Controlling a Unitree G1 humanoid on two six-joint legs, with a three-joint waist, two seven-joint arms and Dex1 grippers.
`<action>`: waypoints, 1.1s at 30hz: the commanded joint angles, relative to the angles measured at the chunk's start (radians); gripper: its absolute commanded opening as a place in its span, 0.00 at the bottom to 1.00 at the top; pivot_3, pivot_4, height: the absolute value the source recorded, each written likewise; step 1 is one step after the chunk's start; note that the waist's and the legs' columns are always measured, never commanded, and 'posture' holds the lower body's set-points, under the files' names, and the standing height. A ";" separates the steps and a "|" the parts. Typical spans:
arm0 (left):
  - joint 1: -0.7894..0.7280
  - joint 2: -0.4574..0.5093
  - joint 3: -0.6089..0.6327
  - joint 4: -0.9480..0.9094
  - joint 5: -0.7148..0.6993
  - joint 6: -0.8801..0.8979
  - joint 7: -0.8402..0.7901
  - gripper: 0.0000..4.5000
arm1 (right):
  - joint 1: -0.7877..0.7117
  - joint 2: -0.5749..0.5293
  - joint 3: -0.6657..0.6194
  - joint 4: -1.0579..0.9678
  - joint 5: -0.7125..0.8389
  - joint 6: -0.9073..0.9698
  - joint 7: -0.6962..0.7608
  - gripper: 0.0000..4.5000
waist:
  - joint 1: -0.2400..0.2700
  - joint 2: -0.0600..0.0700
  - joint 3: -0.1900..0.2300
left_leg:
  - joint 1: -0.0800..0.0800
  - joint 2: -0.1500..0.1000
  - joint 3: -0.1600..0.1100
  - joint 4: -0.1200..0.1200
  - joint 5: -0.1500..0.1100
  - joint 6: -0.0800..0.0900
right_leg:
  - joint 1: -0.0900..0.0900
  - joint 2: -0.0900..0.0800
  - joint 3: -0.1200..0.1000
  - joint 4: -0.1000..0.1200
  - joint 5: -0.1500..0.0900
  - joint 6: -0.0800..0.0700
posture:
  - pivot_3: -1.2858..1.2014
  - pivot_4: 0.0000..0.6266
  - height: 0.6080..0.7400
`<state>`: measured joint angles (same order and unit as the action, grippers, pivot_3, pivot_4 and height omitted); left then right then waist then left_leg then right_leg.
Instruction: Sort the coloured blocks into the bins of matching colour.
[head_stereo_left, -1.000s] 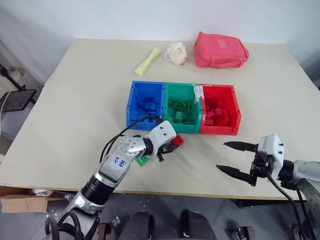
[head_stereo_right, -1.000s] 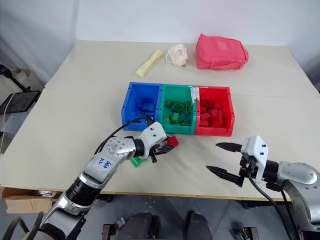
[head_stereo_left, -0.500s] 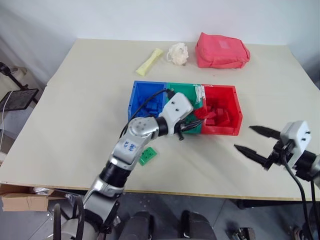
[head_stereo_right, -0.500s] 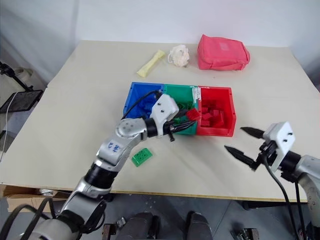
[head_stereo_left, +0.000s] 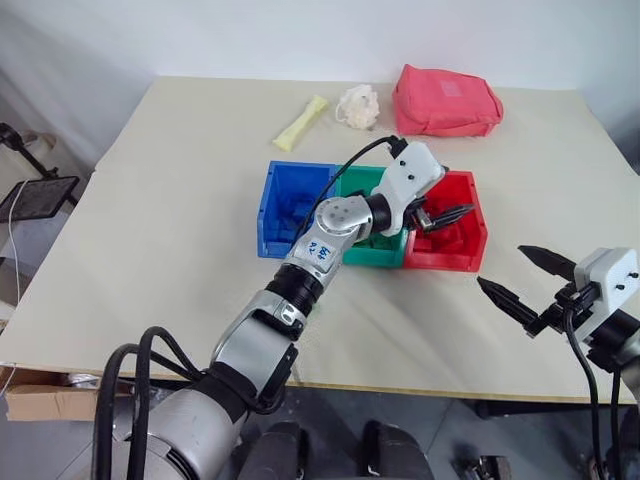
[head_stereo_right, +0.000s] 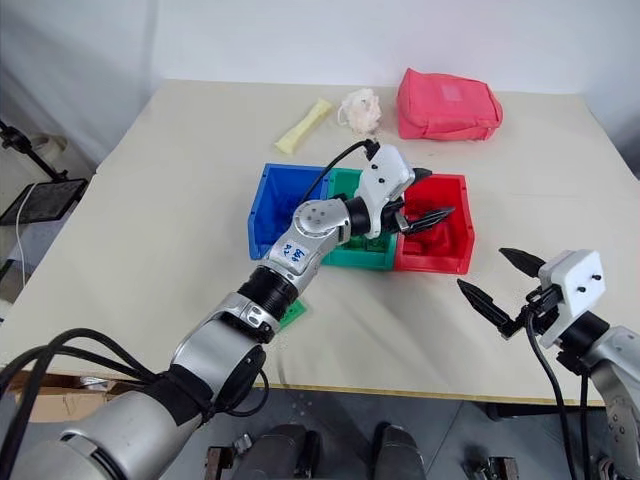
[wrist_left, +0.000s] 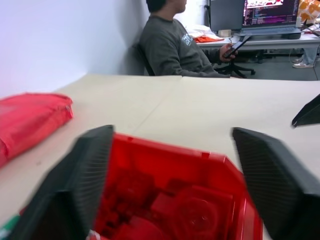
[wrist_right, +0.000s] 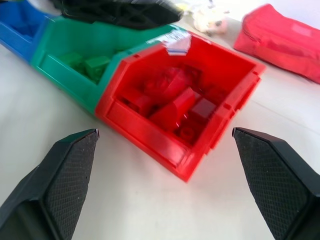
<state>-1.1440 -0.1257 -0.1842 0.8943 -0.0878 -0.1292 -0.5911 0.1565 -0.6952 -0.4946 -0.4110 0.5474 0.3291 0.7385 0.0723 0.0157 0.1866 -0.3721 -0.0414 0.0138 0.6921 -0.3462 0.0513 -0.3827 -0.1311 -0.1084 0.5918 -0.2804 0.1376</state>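
Left gripper (head_stereo_left: 440, 213) is hovering over the red open-topped plastic bin (head_stereo_left: 478, 243), fingers spread and empty; red studded bricks (wrist_right: 180, 102) are lying inside. Right gripper (head_stereo_left: 520, 280) is hanging released beside the bins. One green studded brick (head_stereo_right: 291, 314) is sitting on the beige table (head_stereo_left: 150, 240).

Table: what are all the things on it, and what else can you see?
table: one, pale beige, under everything
blue bin: one, left of the joined row
green bin: one, middle of the row
red bin: one, right of the row
blue blocks: several, in the blue bin
green blocks: several, in the green bin
red blocks: several, in the red bin
loose green block: one, on the table before the bins
stick: one, pale yellow, far side
fluffy ball: one, white, beside the stick
pouch: one, red, far side
person: one, seated beyond the table
left gripper: black, open, over the red bin
right gripper: black, open, near the front right
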 joint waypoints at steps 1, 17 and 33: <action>-0.048 -0.039 0.022 0.008 -0.008 -0.050 -0.024 1.00 | 0.011 0.004 -0.030 -0.049 0.002 -0.022 -0.011 1.00 | -0.001 0.000 0.000 | 0.000 0.000 0.000 0.000 0.000 0.000 | 0.000 0.000 0.000 0.000 0.000 0.000 | 0.52 0.24 1.00; 0.478 0.416 0.049 -0.924 -0.177 0.431 -0.318 1.00 | -0.157 -0.092 0.068 0.163 -0.001 -0.097 0.221 1.00 | -0.044 0.001 0.000 | 0.001 0.001 -0.001 0.000 0.000 0.000 | -0.001 0.000 0.002 0.003 0.000 0.000 | 0.52 0.24 1.00; 1.002 0.952 0.336 -1.259 -0.338 0.651 -0.467 1.00 | -0.319 -0.179 0.217 0.356 0.024 -0.169 0.616 1.00 | -0.047 0.003 0.000 | 0.003 0.002 -0.011 0.001 -0.002 -0.002 | 0.006 -0.004 0.006 -0.001 -0.001 -0.002 | 0.52 0.24 1.00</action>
<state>-0.1716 0.8073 0.1068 -0.3323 -0.4021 0.5327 -1.0386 -0.1520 -0.8542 -0.2762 -0.0604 0.5596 0.1746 1.3211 0.0251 0.0183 0.1867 -0.3694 -0.0394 0.0022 0.6928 -0.3487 0.0490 -0.3773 -0.1360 -0.1026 0.5909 -0.2814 0.1356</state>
